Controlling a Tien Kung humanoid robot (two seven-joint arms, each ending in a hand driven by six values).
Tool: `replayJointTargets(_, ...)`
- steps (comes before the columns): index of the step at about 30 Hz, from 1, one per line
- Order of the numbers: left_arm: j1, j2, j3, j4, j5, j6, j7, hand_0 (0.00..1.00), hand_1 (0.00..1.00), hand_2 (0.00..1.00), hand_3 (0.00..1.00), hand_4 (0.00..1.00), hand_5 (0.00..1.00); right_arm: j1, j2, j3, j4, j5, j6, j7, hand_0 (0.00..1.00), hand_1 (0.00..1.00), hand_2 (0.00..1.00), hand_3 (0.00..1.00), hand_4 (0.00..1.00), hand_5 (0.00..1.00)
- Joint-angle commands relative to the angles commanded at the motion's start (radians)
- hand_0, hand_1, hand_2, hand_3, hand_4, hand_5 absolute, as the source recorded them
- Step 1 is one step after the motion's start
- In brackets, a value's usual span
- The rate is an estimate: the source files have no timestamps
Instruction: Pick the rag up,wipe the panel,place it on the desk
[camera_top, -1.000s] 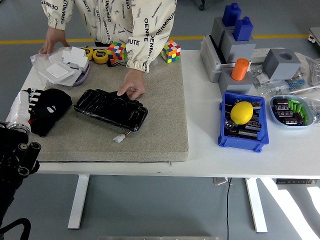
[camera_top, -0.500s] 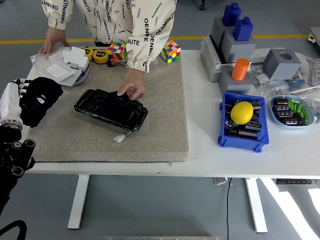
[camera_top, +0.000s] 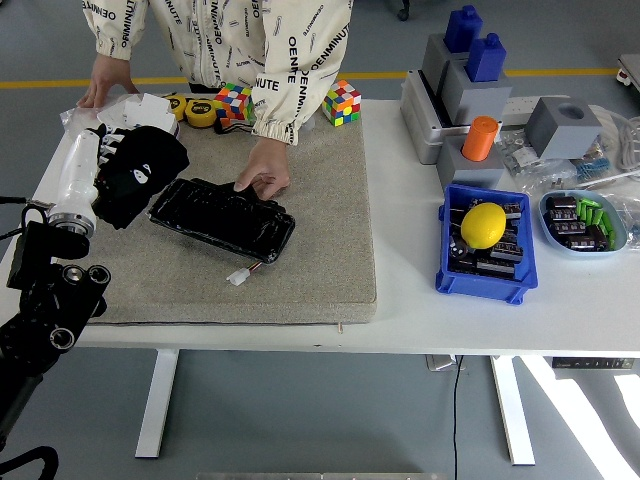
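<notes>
1. We find the left robot hand (camera_top: 100, 150) closed on the black rag (camera_top: 140, 172), held at the panel's 10 o'clock corner. The right robot hand is not in view.
2. The rag hangs at the hand's 3 o'clock, touching or just above the black panel (camera_top: 220, 218); we cannot tell which.
3. The panel's long axis runs from 10 o'clock to 4 o'clock on the grey mat (camera_top: 300, 270); we judge the wipe should follow it.
4. A person's hand (camera_top: 262, 172) steadies the panel's far edge.
5. Open room on the surface (camera_top: 400, 230) lies toward 6 o'clock; boxes (camera_top: 130, 125) crowd 12 o'clock.
</notes>
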Motion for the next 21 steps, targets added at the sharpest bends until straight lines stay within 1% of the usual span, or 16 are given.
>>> replayJointTargets(4, -0.015, -0.009, 0.011, 0.039, 0.034, -0.008, 0.023, 0.293, 0.378, 0.418, 0.557, 0.698, 0.002, -0.001, -0.002, -0.005, 0.000, 0.003, 0.000, -0.001, 0.543, 0.557, 0.490, 0.521, 0.876, 0.355)
replayJointTargets(6, -0.020, -0.012, 0.014, 0.053, 0.044, -0.010, 0.031, 0.289, 0.371, 0.401, 0.560, 0.686, 0.002, -0.001, -0.003, -0.004, 0.000, 0.002, 0.000, -0.001, 0.543, 0.557, 0.490, 0.521, 0.875, 0.355)
replayJointTargets(10, -0.027, -0.016, 0.018, 0.072, 0.067, -0.013, 0.043, 0.289, 0.371, 0.401, 0.560, 0.686, 0.002, -0.003, -0.003, -0.003, 0.000, 0.002, 0.000, -0.001, 0.543, 0.557, 0.490, 0.521, 0.875, 0.355)
replayJointTargets(17, -0.030, -0.016, 0.054, 0.067, 0.073, -0.024, 0.065, 0.290, 0.372, 0.402, 0.560, 0.686, 0.002, -0.004, -0.005, -0.009, 0.000, 0.006, 0.001, 0.001, 0.545, 0.559, 0.490, 0.522, 0.875, 0.354)
replayJointTargets(21, -0.023, -0.012, 0.088, 0.034, 0.055, -0.028, 0.071, 0.287, 0.369, 0.401, 0.561, 0.687, 0.002, -0.005, -0.004, -0.018, 0.002, 0.015, 0.002, 0.002, 0.543, 0.558, 0.490, 0.522, 0.876, 0.354)
